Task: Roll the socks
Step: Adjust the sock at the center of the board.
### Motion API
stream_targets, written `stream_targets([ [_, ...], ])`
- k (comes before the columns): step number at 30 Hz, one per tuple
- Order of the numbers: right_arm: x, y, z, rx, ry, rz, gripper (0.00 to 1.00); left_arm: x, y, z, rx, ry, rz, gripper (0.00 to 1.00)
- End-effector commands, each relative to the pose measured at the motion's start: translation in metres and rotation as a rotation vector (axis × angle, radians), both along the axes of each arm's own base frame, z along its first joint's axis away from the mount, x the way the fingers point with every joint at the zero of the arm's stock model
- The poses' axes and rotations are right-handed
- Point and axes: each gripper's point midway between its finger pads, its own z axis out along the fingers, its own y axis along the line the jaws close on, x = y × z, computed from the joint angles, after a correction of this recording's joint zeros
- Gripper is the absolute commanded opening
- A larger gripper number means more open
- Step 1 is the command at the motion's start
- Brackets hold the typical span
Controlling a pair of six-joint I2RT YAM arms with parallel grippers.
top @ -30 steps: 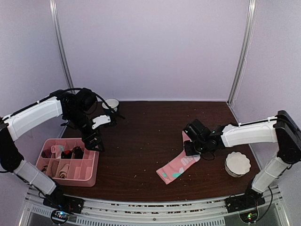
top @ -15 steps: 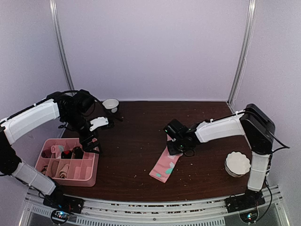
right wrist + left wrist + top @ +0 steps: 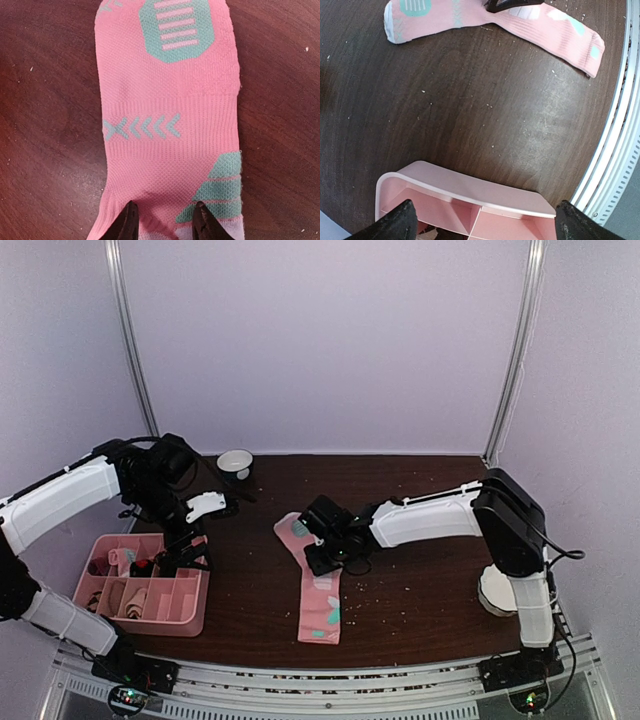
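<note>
The right gripper [image 3: 165,222] sits low on the brown bench [image 3: 420,500], near the middle. It is partly closed, its fingers apart over the pink sock [image 3: 320,600] at its bend. The left gripper [image 3: 190,548] is wide open, with nothing in it, above the pink tray [image 3: 150,623]. The sock lies flat, one part running from the right gripper toward the near edge.

Centre frame: right gripper [image 3: 325,553] low over a pink sock [image 3: 321,602] on dark table [image 3: 418,469]; lower left, left gripper [image 3: 187,554] above pink tray [image 3: 188,624].
</note>
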Motion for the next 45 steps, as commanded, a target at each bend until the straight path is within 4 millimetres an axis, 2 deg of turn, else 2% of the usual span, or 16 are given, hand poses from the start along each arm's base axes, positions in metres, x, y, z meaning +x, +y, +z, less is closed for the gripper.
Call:
stream_targets([
  [1, 0.015, 0.000, 0.027, 0.045, -0.051, -0.032, 0.39, 0.006, -0.007, 0.008, -0.031, -0.029, -0.007, 0.98],
  [5, 0.010, -0.008, 0.038, 0.030, -0.095, 0.013, 0.41, 0.009, -0.008, 0.008, -0.029, -0.027, -0.007, 0.98],
  [7, 0.005, -0.013, 0.051, 0.056, -0.141, 0.032, 0.42, 0.010, -0.008, 0.008, -0.025, -0.028, -0.010, 0.98],
  [10, -0.014, -0.020, 0.068, 0.105, -0.183, 0.079, 0.43, 0.014, -0.010, 0.008, -0.019, -0.031, -0.017, 0.98],
  [12, -0.030, -0.020, 0.072, 0.132, -0.194, 0.116, 0.43, 0.018, -0.011, 0.009, -0.016, -0.034, -0.014, 0.98],
  [14, -0.046, -0.017, 0.066, 0.137, -0.183, 0.157, 0.42, 0.023, -0.013, 0.010, -0.011, -0.036, -0.006, 0.98],
  [18, -0.077, -0.002, 0.040, 0.142, -0.123, 0.222, 0.38, 0.025, -0.016, 0.013, -0.027, -0.033, 0.000, 0.98],
  [21, -0.098, 0.013, 0.027, 0.225, -0.097, 0.228, 0.35, 0.024, -0.014, 0.015, -0.020, -0.037, 0.010, 0.98],
  [24, -0.107, 0.021, 0.014, 0.253, -0.073, 0.211, 0.34, 0.022, -0.008, 0.014, -0.007, -0.063, 0.026, 0.98],
  [26, -0.107, 0.026, 0.010, 0.285, -0.056, 0.188, 0.33, 0.027, -0.002, 0.018, 0.004, -0.112, 0.063, 0.98],
  [30, -0.102, 0.039, 0.005, 0.358, -0.042, 0.142, 0.32, 0.038, 0.025, 0.038, 0.094, -0.227, 0.170, 0.98],
  [34, -0.086, 0.048, -0.005, 0.406, -0.013, 0.091, 0.31, 0.061, 0.056, 0.068, 0.159, -0.440, 0.346, 0.98],
  [36, -0.074, 0.051, -0.005, 0.450, -0.001, 0.066, 0.31, 0.063, 0.064, 0.074, 0.167, -0.495, 0.380, 0.98],
  [41, -0.050, 0.065, 0.019, 0.490, -0.032, 0.069, 0.31, 0.031, 0.031, 0.051, 0.050, -0.330, 0.182, 0.98],
  [43, -0.048, 0.070, 0.033, 0.495, -0.045, 0.105, 0.32, 0.024, 0.020, 0.039, 0.046, -0.274, 0.124, 0.98],
  [45, -0.048, 0.065, 0.047, 0.475, -0.076, 0.128, 0.32, 0.016, 0.011, 0.029, 0.059, -0.251, 0.054, 0.98],
])
